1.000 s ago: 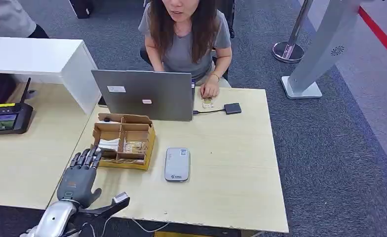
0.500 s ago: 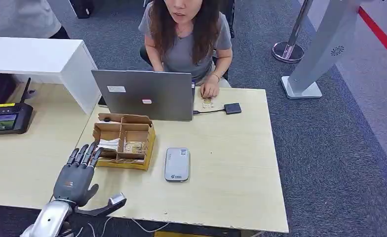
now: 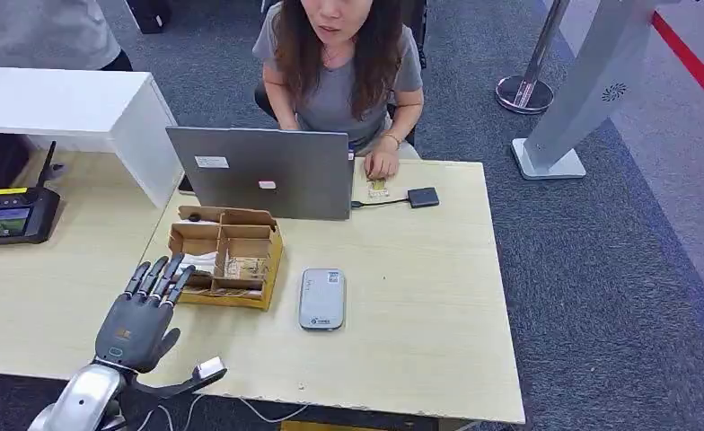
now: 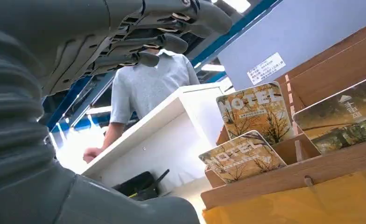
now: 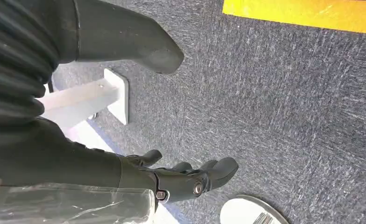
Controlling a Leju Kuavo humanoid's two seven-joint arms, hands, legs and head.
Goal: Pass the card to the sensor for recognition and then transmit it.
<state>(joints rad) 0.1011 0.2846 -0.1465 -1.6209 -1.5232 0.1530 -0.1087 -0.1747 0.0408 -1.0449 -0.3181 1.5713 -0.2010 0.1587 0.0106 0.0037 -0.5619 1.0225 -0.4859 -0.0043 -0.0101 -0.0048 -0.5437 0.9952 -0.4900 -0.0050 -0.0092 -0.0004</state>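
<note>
Hotel cards [image 4: 256, 112] in cardboard box [image 3: 263, 269]

A light wooden table [image 3: 420, 296] stands on grey-blue carpet [image 3: 618, 269], with a second wooden desk [image 3: 34, 296] and a white counter [image 3: 70, 108] beside it. Far right, a grey stand's base [image 3: 550, 162], a stanchion foot [image 3: 523, 92] and a red floor stripe [image 3: 694, 58].

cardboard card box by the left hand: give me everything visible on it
The cardboard card box is a brown, open-topped tray split by dividers into compartments, with a yellow front face. It sits flat on the light wood table, before the laptop and beside the grey sensor. Cards printed "HOTEL" stand tilted inside. The left hand hovers at its near corner, fingers spread, holding nothing.
</note>
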